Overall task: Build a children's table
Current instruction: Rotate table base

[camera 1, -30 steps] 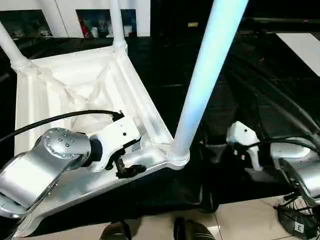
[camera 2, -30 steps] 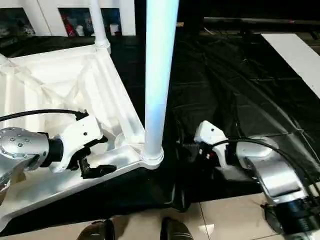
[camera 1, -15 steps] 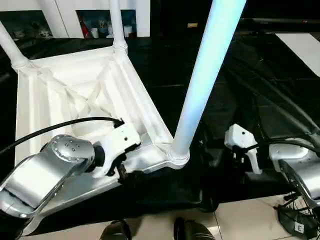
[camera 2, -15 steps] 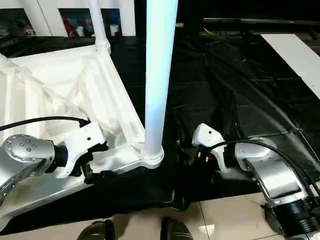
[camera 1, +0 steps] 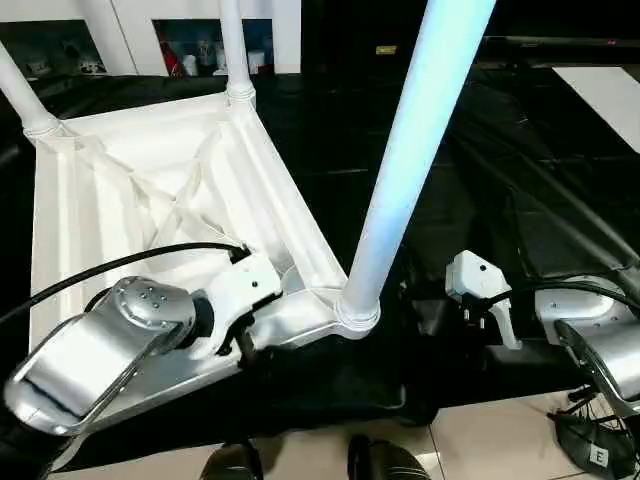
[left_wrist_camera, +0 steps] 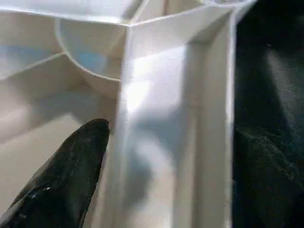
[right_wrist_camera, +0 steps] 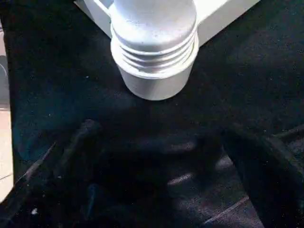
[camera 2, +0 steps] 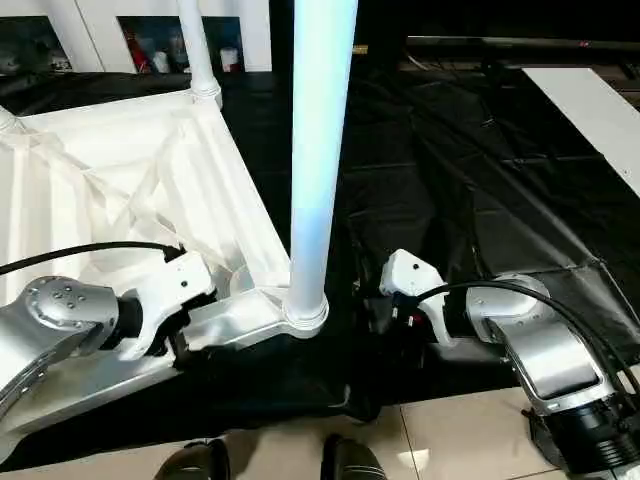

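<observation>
Tabletop (camera 1: 150, 180) sockets hold legs (camera 1: 405, 170).

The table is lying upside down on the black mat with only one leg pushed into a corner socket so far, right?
Not quite. The tabletop does lie upside down on the black mat, but three legs stand in corner sockets: the near leg and two at the far corners. The left eye view shows all three.
</observation>
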Tool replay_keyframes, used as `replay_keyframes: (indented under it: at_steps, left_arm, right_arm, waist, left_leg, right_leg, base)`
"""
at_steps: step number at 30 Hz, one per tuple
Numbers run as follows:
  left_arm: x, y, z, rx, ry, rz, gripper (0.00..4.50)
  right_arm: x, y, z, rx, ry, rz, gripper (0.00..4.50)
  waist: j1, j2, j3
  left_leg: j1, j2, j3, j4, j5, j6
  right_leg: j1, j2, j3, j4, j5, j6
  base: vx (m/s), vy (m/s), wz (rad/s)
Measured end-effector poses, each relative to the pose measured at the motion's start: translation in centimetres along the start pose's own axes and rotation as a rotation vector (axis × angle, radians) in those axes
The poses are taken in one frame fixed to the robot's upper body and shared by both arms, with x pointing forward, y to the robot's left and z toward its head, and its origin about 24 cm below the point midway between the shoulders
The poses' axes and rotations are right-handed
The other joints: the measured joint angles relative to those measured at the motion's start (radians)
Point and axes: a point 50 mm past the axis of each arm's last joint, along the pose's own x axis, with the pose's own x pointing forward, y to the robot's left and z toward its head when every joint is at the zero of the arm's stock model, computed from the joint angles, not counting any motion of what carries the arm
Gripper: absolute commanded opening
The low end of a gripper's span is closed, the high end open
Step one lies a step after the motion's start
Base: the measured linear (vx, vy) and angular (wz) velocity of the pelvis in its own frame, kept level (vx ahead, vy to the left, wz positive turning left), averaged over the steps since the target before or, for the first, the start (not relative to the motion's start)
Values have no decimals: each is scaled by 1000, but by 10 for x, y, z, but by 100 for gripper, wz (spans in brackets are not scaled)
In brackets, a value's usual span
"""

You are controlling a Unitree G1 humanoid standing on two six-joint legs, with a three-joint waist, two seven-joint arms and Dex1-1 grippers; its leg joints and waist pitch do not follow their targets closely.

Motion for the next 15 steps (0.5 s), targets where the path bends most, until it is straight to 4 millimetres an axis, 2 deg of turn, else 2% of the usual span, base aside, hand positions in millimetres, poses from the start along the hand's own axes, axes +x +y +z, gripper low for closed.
replay_keyframes:
  at_steps: [2, 5, 7, 10, 13, 15]
  left_arm:
    - [1, 1, 1, 2, -10, 2, 413]
    - [3, 1, 1, 2, -22, -2, 403]
    - [3, 2, 1, 5, -28, -2, 371]
    - [5, 2, 1, 12, -37, -7, 366]
    - [6, 3, 0, 17, -47, -7, 336]
    - [7, 4, 0, 36, -61, -6, 333]
  right_arm:
    - [0, 0, 0, 0, 0, -1, 450]
    - [0, 0, 0, 0, 1, 0, 450]
    - [1, 0, 0, 0, 2, 3, 450]
    - [1, 1, 0, 0, 4, 5, 450]
    - [2, 1, 0, 0, 4, 5, 450]
    - [2, 1, 0, 0, 4, 5, 450]
  waist:
    - [0, 0, 0]
    - [0, 0, 0]
    - [-1, 0, 0]
    - [-1, 0, 0]
    - [-1, 0, 0]
    - [-1, 0, 0]
  left_leg:
    - [0, 0, 0, 0, 0, 0]
    - [0, 0, 0, 0, 0, 0]
    - [0, 0, 0, 0, 0, 0]
    - [0, 0, 0, 0, 0, 0]
    - [0, 0, 0, 0, 0, 0]
    - [0, 0, 0, 0, 0, 0]
  right_leg:
    - [0, 0, 0, 0, 0, 0]
    - [0, 0, 0, 0, 0, 0]
    - [0, 0, 0, 0, 0, 0]
    - [0, 0, 0, 0, 0, 0]
    - [0, 0, 0, 0, 0, 0]
    - [0, 0, 0, 0, 0, 0]
  base:
    - [0, 0, 0]
    - [0, 0, 0]
    - [0, 0, 0]
    - [0, 0, 0]
    - [0, 0, 0]
    - [0, 0, 0]
